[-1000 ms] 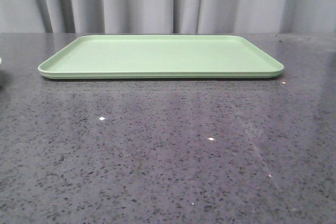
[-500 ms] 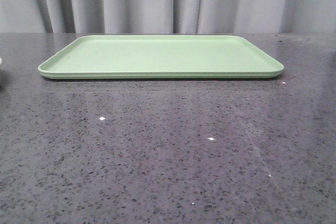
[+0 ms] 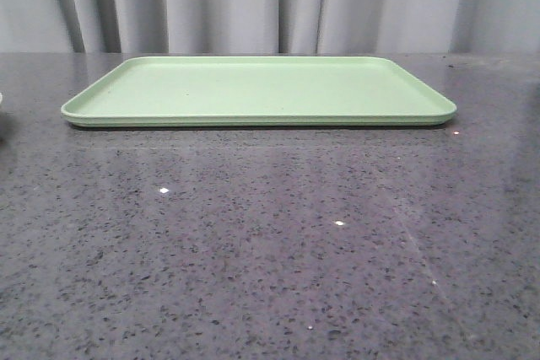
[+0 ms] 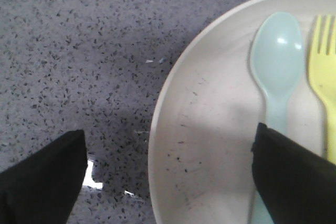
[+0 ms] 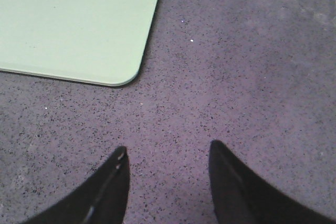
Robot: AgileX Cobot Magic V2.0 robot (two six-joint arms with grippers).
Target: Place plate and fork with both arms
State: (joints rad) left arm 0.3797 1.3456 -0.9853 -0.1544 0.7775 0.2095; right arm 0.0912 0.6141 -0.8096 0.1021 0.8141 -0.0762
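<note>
In the front view, a flat green tray (image 3: 257, 90) lies on a dark speckled table (image 3: 270, 242). Its long side runs from left to right. Grey curtains (image 3: 270, 2) hang behind the table. No arm or gripper shows in this view, and the plate and fork do not show here either.

In the left wrist view, the left gripper (image 4: 168, 182) is spread wide apart. One black finger (image 4: 42, 177) is over the bare table. The other finger is over the plate (image 4: 210, 129) and covers part of the spoon's handle and some of the fork's handle. The plate's rim sits in the gap between the two fingers. I cannot tell if the fingers touch the plate or the table. The plate is round and pale cream, and it rests on the table. A pale blue-green spoon (image 4: 275, 61) lies in the plate. A yellow fork (image 4: 324, 66) lies just beside the spoon. Both lie the same way, side by side, with their long handles running toward the gripper. The spoon's bowl and the fork's tines point away from the gripper. Part of the fork is cut off by the edge of the picture.

In the right wrist view, the right gripper (image 5: 167, 182) is also spread apart and holds nothing. Its two dark fingers (image 5: 107, 192) are over bare table. One rounded corner of the green tray shows well apart from the fingers.
</note>
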